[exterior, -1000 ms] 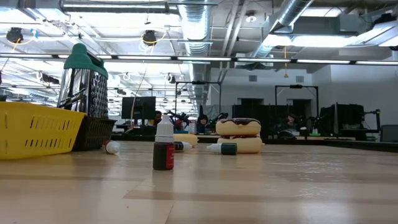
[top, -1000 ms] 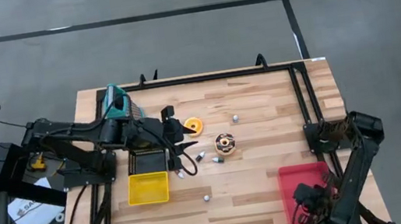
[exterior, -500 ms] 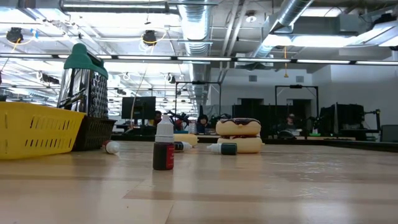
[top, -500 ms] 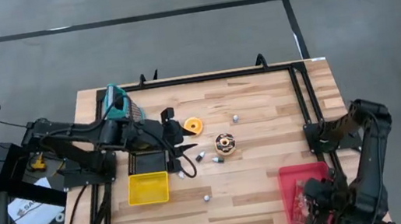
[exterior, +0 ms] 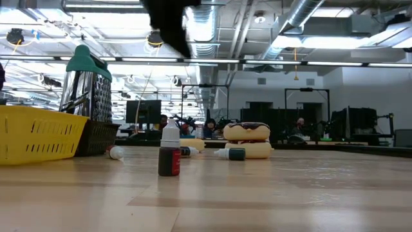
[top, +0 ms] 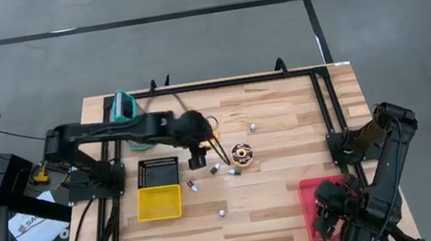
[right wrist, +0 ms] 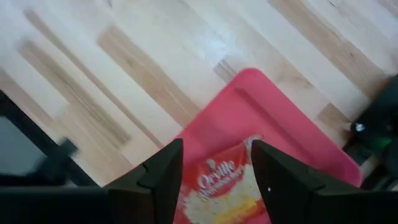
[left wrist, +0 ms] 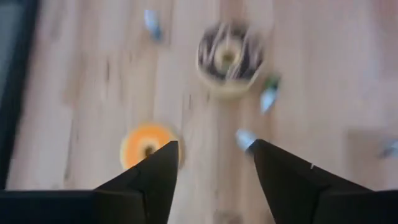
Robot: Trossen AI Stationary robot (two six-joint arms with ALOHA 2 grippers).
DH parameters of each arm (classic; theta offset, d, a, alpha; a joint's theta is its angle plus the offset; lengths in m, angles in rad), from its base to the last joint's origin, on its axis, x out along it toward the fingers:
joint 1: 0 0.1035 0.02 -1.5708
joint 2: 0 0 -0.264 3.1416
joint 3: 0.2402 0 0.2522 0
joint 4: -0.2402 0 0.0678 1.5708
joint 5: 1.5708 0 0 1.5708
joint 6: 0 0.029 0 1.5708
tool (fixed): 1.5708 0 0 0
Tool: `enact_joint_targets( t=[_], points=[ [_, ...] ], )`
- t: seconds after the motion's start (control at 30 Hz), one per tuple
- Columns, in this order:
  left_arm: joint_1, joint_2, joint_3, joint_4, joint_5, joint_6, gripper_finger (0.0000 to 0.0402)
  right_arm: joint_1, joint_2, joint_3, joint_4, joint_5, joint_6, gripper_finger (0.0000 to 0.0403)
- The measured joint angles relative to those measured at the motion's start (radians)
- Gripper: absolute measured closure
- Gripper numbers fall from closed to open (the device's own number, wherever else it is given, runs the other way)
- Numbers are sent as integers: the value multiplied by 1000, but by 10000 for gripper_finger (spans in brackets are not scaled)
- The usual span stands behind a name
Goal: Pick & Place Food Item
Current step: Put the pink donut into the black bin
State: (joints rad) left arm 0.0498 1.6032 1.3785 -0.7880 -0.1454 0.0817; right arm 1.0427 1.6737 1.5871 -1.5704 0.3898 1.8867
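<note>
A chocolate-topped donut (top: 241,153) (left wrist: 229,56) lies flat on the wooden table near its middle. An orange donut (left wrist: 146,144) lies flat close by; my left arm hides it in the high view. My left gripper (top: 209,155) (left wrist: 214,146) hangs open above the table between the two donuts, slanting down, with nothing between its fingers. At the near right, my right gripper (top: 335,218) (right wrist: 214,149) hovers open over a red tray (top: 310,192) (right wrist: 261,106). A popcorn bag (right wrist: 224,186) lies in that tray.
A yellow basket (top: 159,202) and a black basket (top: 158,172) sit on the left, with a teal-handled grater (top: 122,106) behind them. Small dropper bottles (top: 222,212) (exterior: 170,151) are scattered around the donuts. A black frame (top: 327,105) runs along the far and right edges.
My left arm has swung from above the black basket toward the table's middle, sinking and tipping its gripper further down; it now hangs beside the donuts. My right arm has risen a little above the red tray.
</note>
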Motion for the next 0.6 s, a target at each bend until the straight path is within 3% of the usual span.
enact_joint_targets(
  t=[0.17, 0.27, 0.43, 0.6],
  points=[
    [42, 117, 0, 24, -23, 108, 176, 3, -65, 0, 0, 81, 94, 214],
    [59, 150, 0, 38, 40, 152, 174, 1, -109, 0, 11, 126, 104, 215],
    [80, 174, 0, 47, 138, 210, 174, 1, -175, 1, 51, 259, 134, 220],
    [90, 180, 0, 102, 111, 254, 174, 0, -219, 1, 64, 336, 133, 223]
  ],
)
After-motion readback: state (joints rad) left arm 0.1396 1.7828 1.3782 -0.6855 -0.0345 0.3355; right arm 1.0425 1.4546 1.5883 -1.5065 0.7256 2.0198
